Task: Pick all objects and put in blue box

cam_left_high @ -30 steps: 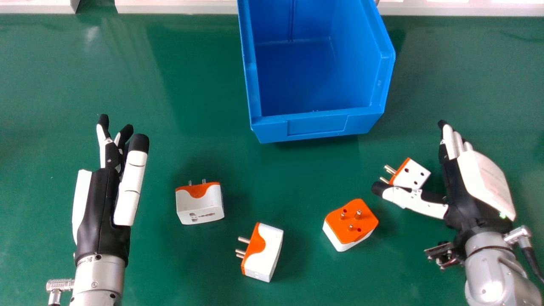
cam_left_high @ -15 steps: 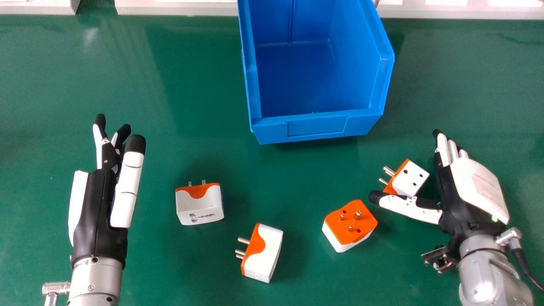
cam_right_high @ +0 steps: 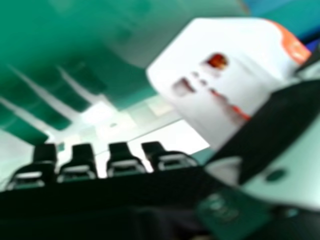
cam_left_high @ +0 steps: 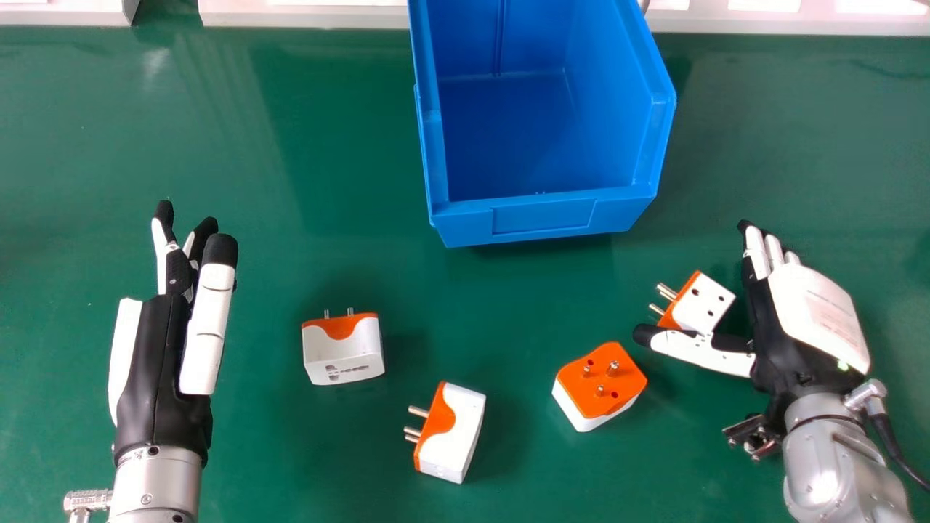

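In the head view my right hand (cam_left_high: 795,330) is open beside the rightmost orange-and-white plug adapter (cam_left_high: 703,303), its thumb crossing the adapter's near edge. The right hand view shows this adapter (cam_right_high: 220,75) close to my right hand (cam_right_high: 280,135); whether they touch I cannot tell. An adapter with its pins up (cam_left_high: 601,381) lies nearer, left of the thumb. Another adapter (cam_left_high: 454,432) rests on its side at the near middle, and one more (cam_left_high: 344,352) is farther left. My left hand (cam_left_high: 167,356) is open and empty at the left. The blue box (cam_left_high: 541,216) stands at the far middle.
The adapters and box all rest on a green table (cam_left_high: 327,181). A pale ledge (cam_left_high: 305,16) runs along the table's far edge, behind the box. The box's open top faces up, with its low front wall towards me.
My right hand has lowered slightly, around the rightmost adapter. My left hand has drifted a little left and nearer. The adapters have stayed in place.
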Available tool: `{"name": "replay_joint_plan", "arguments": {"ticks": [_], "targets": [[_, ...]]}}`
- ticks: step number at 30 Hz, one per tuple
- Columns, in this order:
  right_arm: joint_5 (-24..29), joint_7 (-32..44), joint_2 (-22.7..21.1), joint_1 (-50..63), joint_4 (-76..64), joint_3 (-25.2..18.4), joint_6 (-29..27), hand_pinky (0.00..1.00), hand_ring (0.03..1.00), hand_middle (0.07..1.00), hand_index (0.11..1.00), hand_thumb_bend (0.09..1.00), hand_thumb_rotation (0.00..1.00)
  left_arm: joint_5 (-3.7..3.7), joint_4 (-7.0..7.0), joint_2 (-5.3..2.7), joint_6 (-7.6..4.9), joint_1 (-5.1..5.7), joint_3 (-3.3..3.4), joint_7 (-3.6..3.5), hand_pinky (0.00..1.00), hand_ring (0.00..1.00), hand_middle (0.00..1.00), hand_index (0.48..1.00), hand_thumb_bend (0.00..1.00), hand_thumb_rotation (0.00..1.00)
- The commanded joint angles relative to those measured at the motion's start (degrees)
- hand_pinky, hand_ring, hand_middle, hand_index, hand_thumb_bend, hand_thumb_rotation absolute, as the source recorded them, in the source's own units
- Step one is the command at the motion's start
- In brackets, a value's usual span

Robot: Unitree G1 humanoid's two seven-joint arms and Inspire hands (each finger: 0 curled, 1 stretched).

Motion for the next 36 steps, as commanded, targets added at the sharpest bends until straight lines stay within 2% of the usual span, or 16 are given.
{"name": "replay_joint_plan", "arguments": {"ticks": [1,8,12,15,17,19,21,22,23,24,26,27,28,30,32,36], "targets": [[0.9,0.5,-0.1,-0.3,1.9,0.3,0.9,0.93,0.974,0.982,0.984,0.78,0.7,-0.23,-2.0,0.41,-0.18,0.56,0.43,-0.07,0.9,0.94,0.96,0.998,0.77,1.0],[0.6,-0.7,-0.3,-1.1,3.8,1.2,0.8,0.92,0.964,0.974,0.978,0.767,0.69,0.15,-2.18,0.83,0.1,0.7,0.63,-0.09,0.88,0.94,0.96,0.993,0.77,1.0],[0.5,-1.7,-0.4,-1.5,4.9,1.6,0.6,0.9,0.946,0.956,0.958,0.723,0.61,0.2,-2.82,0.98,0.53,0.95,0.75,-0.16,0.87,0.93,0.95,0.989,0.78,1.0],[0.6,-2.4,-0.4,-1.6,5.4,1.8,0.1,0.9,0.944,0.953,0.956,0.72,0.6,0.09,-3.25,0.99,0.73,1.12,0.82,-0.22,0.87,0.93,0.95,0.989,0.78,1.0],[0.3,-3.2,-0.6,-1.8,6.1,2.1,-0.3,0.87,0.914,0.92,0.915,0.707,0.5,-0.16,-3.41,1.01,0.87,1.15,0.91,-0.35,0.87,0.93,0.95,0.986,0.78,1.0],[-0.5,-4.6,-0.8,-2.4,7.5,2.7,-0.6,0.85,0.893,0.894,0.882,0.695,0.45,-0.23,-3.55,1.06,1.13,1.1,0.99,-0.4,0.87,0.93,0.95,0.985,0.78,1.0],[-1.1,-6.1,-0.9,-2.9,8.6,3.2,-1.0,0.79,0.835,0.825,0.802,0.663,0.36,-0.18,-3.98,1.08,1.47,1.14,1.0,-0.42,0.86,0.93,0.95,0.984,0.77,1.0],[-1.2,-6.9,-0.9,-3.1,9.0,3.3,-1.2,0.71,0.747,0.733,0.689,0.605,0.28,-0.19,-4.24,1.07,1.64,1.23,1.01,-0.43,0.86,0.92,0.95,0.982,0.77,1.0],[-1.1,-7.5,-0.7,-3.2,9.5,3.3,-1.4,0.68,0.709,0.695,0.648,0.584,0.25,-0.25,-4.38,1.05,1.72,1.29,1.03,-0.48,0.86,0.92,0.95,0.982,0.77,1.0],[-0.9,-8.2,-0.5,-3.5,10.1,3.4,-1.6,0.59,0.62,0.627,0.582,0.56,0.16,-0.27,-4.49,1.05,1.78,1.33,1.03,-0.51,0.86,0.92,0.95,0.981,0.77,1.0],[-0.2,-9.0,-0.1,-4.3,12.0,3.4,-2.3,0.48,0.507,0.552,0.543,0.536,0.08,-0.28,-4.46,1.13,1.8,1.26,1.09,-0.59,0.85,0.92,0.94,0.979,0.76,1.0],[0.2,-9.1,0.0,-4.8,12.9,3.3,-2.5,0.48,0.507,0.552,0.543,0.536,0.08,-0.36,-4.43,1.19,1.8,1.19,1.16,-0.67,0.85,0.92,0.94,0.979,0.76,1.0],[0.5,-9.1,0.1,-5.3,13.7,3.3,-2.6,0.42,0.457,0.523,0.536,0.525,0.05,-0.43,-4.35,1.23,1.79,1.08,1.22,-0.76,0.85,0.92,0.94,0.978,0.76,1.0],[0.7,-8.9,0.0,-5.9,14.9,3.7,-2.8,0.42,0.457,0.523,0.536,0.525,0.05,-0.47,-4.24,1.22,1.73,0.94,1.32,-0.9,0.85,0.92,0.94,0.978,0.76,1.0],[1.0,-8.7,-0.3,-6.3,15.7,4.4,-3.0,0.37,0.425,0.502,0.531,0.518,0.03,-0.41,-4.22,1.17,1.7,0.85,1.38,-0.98,0.85,0.92,0.94,0.977,0.76,1.0],[2.1,-6.6,-1.0,-6.2,15.5,4.7,-3.7,0.34,0.404,0.484,0.522,0.513,0.01,-0.16,-4.79,1.14,1.94,0.95,1.4,-1.06,0.85,0.92,0.94,0.976,0.76,1.0]]}}
